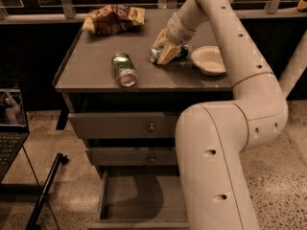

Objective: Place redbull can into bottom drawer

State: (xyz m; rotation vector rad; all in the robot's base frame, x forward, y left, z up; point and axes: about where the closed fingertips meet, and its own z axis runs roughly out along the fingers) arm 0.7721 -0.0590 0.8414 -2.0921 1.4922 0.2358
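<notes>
Up on the cabinet's surface [96, 66], the tool [165, 52] grips the redbull can [155, 55], lying on its side just beside a white bowl [209, 60]. Below, the bottom drawer [139, 198] stands pulled open.

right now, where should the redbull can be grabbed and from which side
Across the middle of its slim body, from above. The redbull can appears to lie on its side on the cabinet top, silver end toward the green can. The bowl sits close by its other end, crowding a sideways approach. The gripper is over the can's middle.
</notes>
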